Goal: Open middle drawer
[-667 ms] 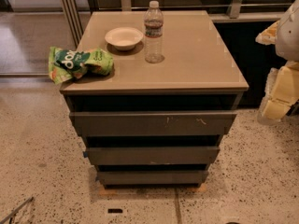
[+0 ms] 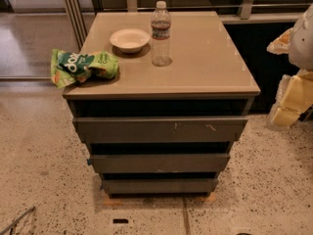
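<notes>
Camera view of a low grey-brown cabinet (image 2: pixel 234 82) standing on a speckled floor (image 2: pixel 39 170), seen from in front and above. Its flat top carries three things: one white bowl (image 2: pixel 129 39) at the upper left, one clear water bottle (image 2: pixel 160 33) upright just right of the bowl, and one green snack bag (image 2: pixel 80 66) lying at the left edge and overhanging it. Behind the cabinet, metal posts and a rail (image 2: pixel 274 6) cross the top of the frame. The cabinet face shows three drawer fronts stacked one below another, each with a dark gap above it. The top drawer front (image 2: pixel 122 129) bears pale scratch marks toward its right; the middle drawer (image 2: pixel 160 163) lies directly beneath it, plain and handle-less, its whole front visible at lower centre of the frame; the lowest drawer front (image 2: pixel 159 185) sits under that, near the floor. The gripper (image 2: pixel 289 99), a pale yellow and white form, stands at the right edge of the frame, beside the cabinet's right corner, above and to the right of the middle drawer and well apart from it. The gripper is mostly open, and nothing is seen in its hold.
</notes>
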